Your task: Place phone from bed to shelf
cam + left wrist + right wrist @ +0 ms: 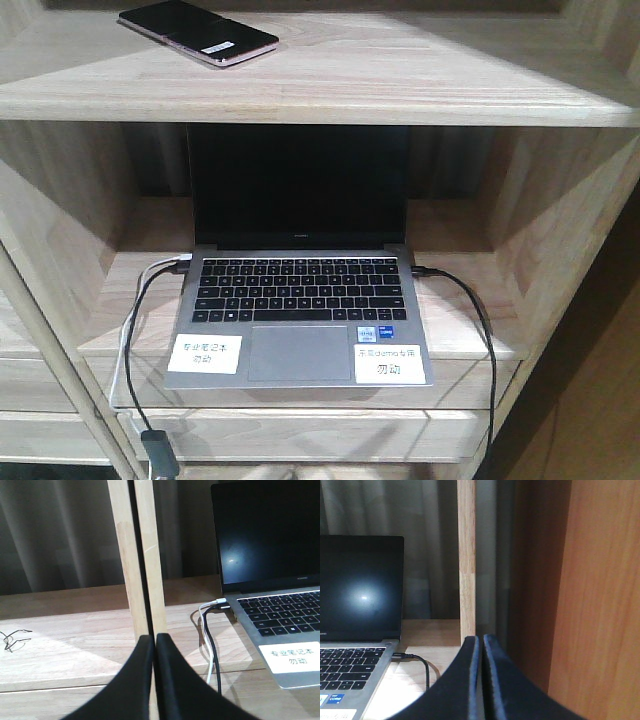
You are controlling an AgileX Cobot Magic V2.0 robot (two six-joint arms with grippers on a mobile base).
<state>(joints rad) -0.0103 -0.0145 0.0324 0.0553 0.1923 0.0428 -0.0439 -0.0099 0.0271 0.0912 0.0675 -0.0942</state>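
The black phone (196, 31) with a white sticker and pinkish edge lies flat on the upper plank of the pale wooden shelf (400, 75), at its left. No gripper touches it. In the left wrist view my left gripper (154, 639) is shut with nothing between its fingers, facing a shelf upright (137, 555). My right gripper (481, 639) is shut too and holds nothing, in front of another upright (466, 555). The bed is out of view. Neither gripper shows in the front view.
An open grey laptop (300, 300) with a dark screen sits on the lower shelf board, with white labels on its palm rest. Black and white cables (140, 330) hang from its left side, a black cable (470, 300) from its right. A brown panel (600, 600) stands at the right.
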